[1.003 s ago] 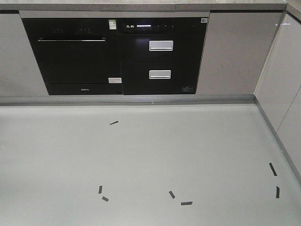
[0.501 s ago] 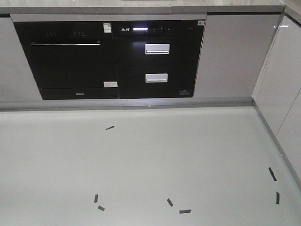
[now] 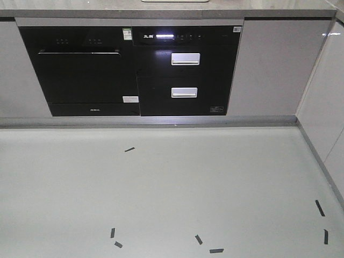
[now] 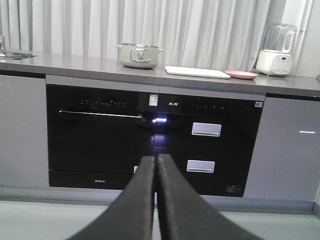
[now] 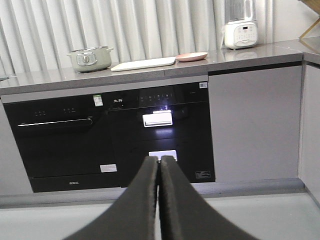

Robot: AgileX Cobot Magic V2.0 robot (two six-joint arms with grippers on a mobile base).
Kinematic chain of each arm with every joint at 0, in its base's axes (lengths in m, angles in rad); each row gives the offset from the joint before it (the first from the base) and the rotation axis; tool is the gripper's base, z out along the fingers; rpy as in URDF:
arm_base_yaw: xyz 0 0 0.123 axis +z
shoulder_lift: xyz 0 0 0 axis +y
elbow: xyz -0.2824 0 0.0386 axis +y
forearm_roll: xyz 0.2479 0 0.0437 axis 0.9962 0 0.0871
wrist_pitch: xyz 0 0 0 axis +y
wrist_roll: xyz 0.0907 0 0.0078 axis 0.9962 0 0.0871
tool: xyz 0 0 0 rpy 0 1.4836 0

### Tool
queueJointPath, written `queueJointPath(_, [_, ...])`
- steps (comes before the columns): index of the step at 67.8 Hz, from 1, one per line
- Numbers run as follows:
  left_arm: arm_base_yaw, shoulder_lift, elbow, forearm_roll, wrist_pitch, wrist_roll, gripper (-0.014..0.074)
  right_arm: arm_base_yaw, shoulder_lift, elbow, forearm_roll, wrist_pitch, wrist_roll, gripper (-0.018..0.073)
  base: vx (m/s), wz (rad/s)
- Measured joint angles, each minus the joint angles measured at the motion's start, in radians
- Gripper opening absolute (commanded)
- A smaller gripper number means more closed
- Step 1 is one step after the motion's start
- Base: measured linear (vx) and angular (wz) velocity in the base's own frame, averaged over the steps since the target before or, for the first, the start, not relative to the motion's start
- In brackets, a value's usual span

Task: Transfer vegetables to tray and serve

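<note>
Left end effector (image 4: 155, 159) pinched tight, empty; right end effector (image 5: 160, 159) the same, fingers pressed together. Past them, the black oven (image 4: 100, 135). Up on the worktop (image 4: 75, 64), the tray (image 4: 197, 72) lies flat between green pot (image 4: 139, 55) and pink plate (image 4: 241, 74).

The tray (image 3: 174, 0) has come into view atop the counter (image 3: 80, 7).
</note>
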Motion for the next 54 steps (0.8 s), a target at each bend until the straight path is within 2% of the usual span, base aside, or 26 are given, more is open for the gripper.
queueJointPath(54, [0.0,0.0,0.0,0.0,0.0,0.0,-0.0006,0.0,0.0,0.0,0.0,0.0,0.0,-0.0003,0.08,0.05])
